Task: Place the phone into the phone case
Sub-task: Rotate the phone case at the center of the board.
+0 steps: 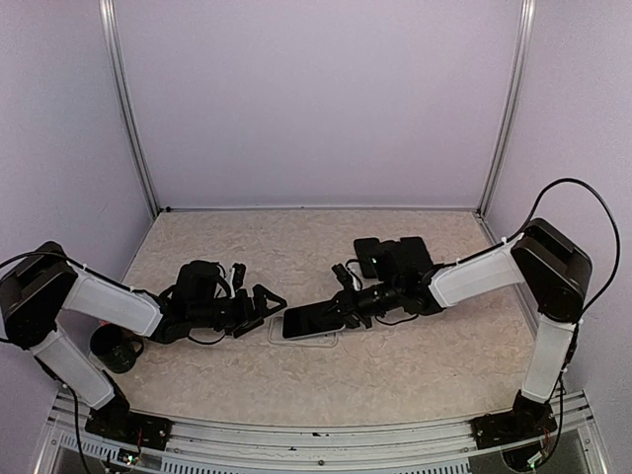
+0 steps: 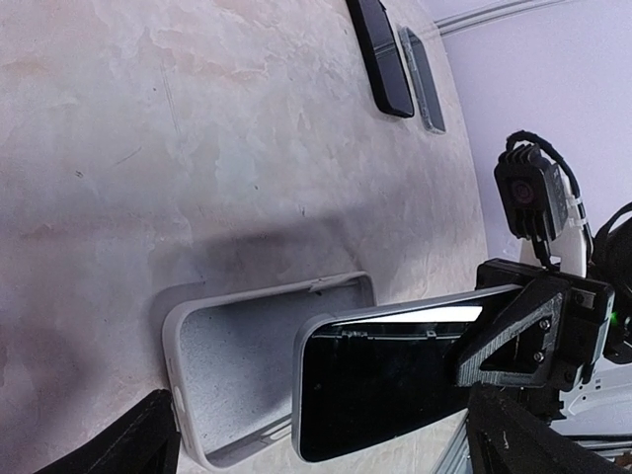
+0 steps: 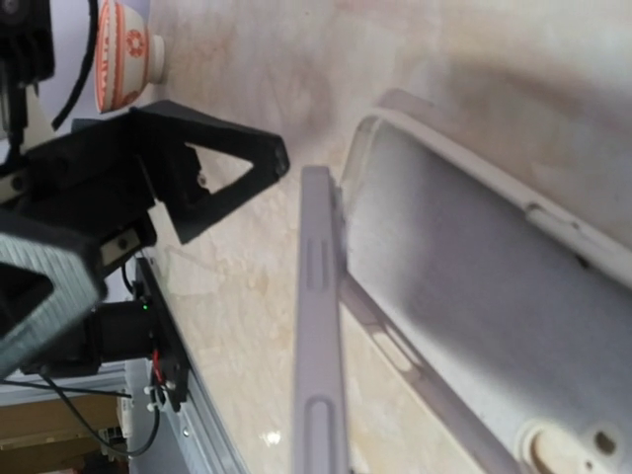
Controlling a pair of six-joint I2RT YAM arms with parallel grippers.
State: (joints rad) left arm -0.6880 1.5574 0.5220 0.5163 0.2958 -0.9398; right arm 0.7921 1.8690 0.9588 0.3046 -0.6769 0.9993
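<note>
The phone [image 2: 385, 380] is being gripped at one short end by the right gripper [image 1: 348, 308], its fingers clamped on the two flat faces. It is being held tilted, with the free end low over the case [image 2: 227, 365]. Whether that end is touching the rim cannot be told.

The case is lying open side up on the desk [image 1: 296, 247], and nothing is being held in it yet. The left gripper [image 1: 269, 308] is being held spread wide just beside the case's left end, with nothing between its fingers.

The phone is being judged stiff, smooth, glass-fronted and therefore slippery and breakable. A pinch at one end is thought likely to let it swing, so a hold across the long side edges is being favoured. The case looks light and bendable and would probably slide when pressed, so steadying at its rim is being advised.

A dark slab [image 2: 380, 54] is lying well apart at the far side.
</note>
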